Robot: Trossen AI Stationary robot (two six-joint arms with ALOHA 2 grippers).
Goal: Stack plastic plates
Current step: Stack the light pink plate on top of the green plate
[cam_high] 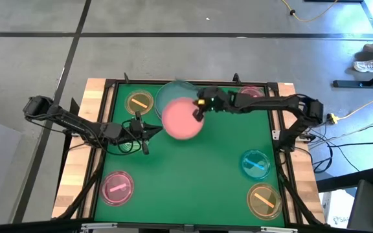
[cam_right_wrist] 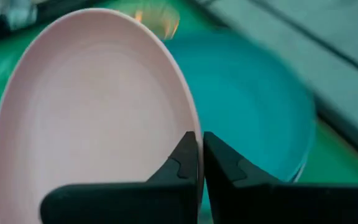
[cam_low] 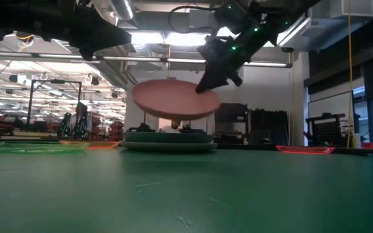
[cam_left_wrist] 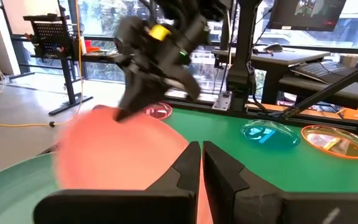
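Right gripper (cam_high: 198, 111) clenched on the rim of the large pink plate (cam_high: 182, 118), held in the air; teal plate (cam_high: 171, 95) on the table just below and beyond it; step: carrying pink over; next, centre and lower; left gripper (cam_high: 146, 133) waits beside, fingers pressed together.

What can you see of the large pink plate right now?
The large pink plate is a round, opaque, matte plastic disc with a shallow raised rim, no marks visible. It is off the table, slightly tilted, above the teal plate at the far middle of the green mat, not touching it in the low view. The right claw pinches its rim, fingers shut on the edge. The left claw sits close beside it, shut and apart from it.
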